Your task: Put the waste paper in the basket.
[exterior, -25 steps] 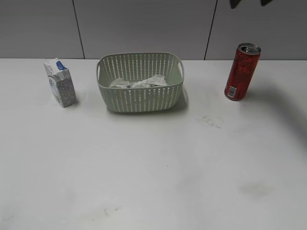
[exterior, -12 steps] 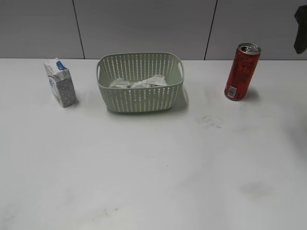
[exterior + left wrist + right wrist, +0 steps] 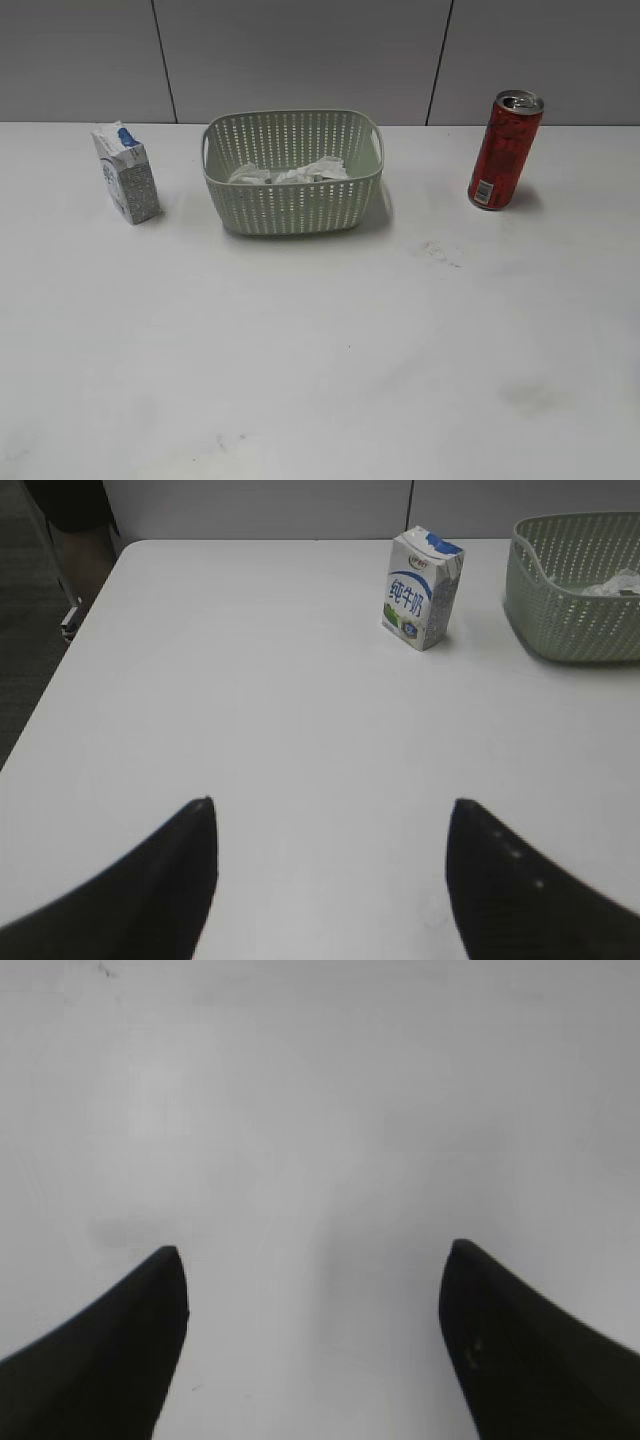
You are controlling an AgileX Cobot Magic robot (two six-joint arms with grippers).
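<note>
The sage-green basket (image 3: 292, 200) stands at the back middle of the white table. Crumpled white waste paper (image 3: 300, 171) lies inside it. The basket also shows at the top right of the left wrist view (image 3: 570, 615), with a bit of paper (image 3: 615, 583) in it. My left gripper (image 3: 332, 810) is open and empty above bare table, well short of the carton and basket. My right gripper (image 3: 315, 1255) is open and empty above bare table. Neither gripper shows in the exterior view.
A white-and-blue carton (image 3: 126, 172) stands left of the basket; it also shows in the left wrist view (image 3: 423, 588). A red drink can (image 3: 504, 150) stands at the back right. The table's left edge (image 3: 60, 665) shows in the left wrist view.
The right arm, seen dark at the top right edge of the exterior view earlier, has drawn out of that view. The basket, carton and can have not moved.
</note>
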